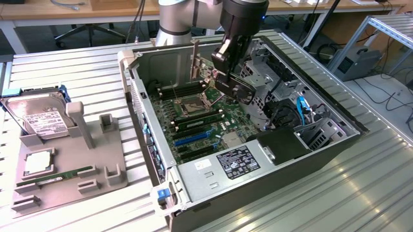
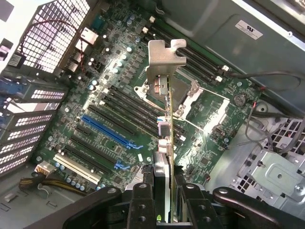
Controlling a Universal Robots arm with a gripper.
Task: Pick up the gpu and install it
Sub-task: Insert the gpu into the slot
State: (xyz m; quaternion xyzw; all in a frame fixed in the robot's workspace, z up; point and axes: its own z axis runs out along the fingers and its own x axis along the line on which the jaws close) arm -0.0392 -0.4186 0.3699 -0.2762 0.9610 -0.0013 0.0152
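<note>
My gripper [image 2: 164,206] is shut on the gpu [image 2: 164,121], a thin card seen edge-on with its silver-beige bracket [image 2: 162,59] at the far end. In the exterior view the gripper [image 1: 221,65] holds the gpu [image 1: 195,59] upright inside the open computer case [image 1: 132,92], above the motherboard [image 1: 200,121] and near the back wall. The card hangs clear of the board, over the area between the CPU socket [image 2: 190,102] and the blue expansion slot [image 2: 107,131]. Its lower edge touches no slot.
On the exterior view's left a grey fixture [image 1: 84,145] carries a hard drive [image 1: 38,121], a RAM stick [image 1: 55,178] and a CPU [image 1: 38,162]. A power supply [image 1: 235,162] and drive cages [image 1: 310,135] fill the case's near end. Cables [image 2: 267,124] run beside the board.
</note>
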